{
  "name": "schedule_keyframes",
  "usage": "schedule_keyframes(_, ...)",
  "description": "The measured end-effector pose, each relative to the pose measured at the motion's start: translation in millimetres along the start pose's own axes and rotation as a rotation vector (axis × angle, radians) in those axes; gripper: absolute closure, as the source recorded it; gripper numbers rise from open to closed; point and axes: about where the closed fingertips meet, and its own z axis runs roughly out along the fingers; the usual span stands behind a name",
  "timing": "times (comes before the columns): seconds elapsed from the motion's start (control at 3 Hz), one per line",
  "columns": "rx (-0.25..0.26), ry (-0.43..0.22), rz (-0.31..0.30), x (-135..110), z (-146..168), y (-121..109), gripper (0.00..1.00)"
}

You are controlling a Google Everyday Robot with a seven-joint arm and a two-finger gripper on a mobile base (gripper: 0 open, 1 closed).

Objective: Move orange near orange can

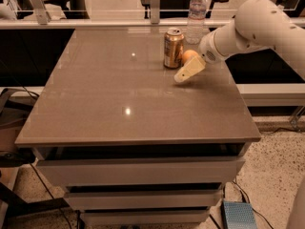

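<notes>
Hand (189, 70) angled down beside orange (189, 56), arm (267, 23) stretched over table (119, 89)
</notes>
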Motion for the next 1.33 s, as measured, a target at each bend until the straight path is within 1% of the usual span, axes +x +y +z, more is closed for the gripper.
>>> schedule_keyframes(0.33, -0.024, -0.007, 0.002, -1.1, -3.8, 6.8, 0.00)
schedule_keyframes(0.67, -0.051, -0.057, 0.012, 1.0, -23.6, 16.5, 0.00)
schedule_keyframes(1.0, -0.041, -0.170, 0.010, 24.6, -117.5, 34.2, 0.00)
schedule_keyframes(1.33, -0.041, -0.170, 0.010, 24.3, -117.2, 34.4, 0.00)
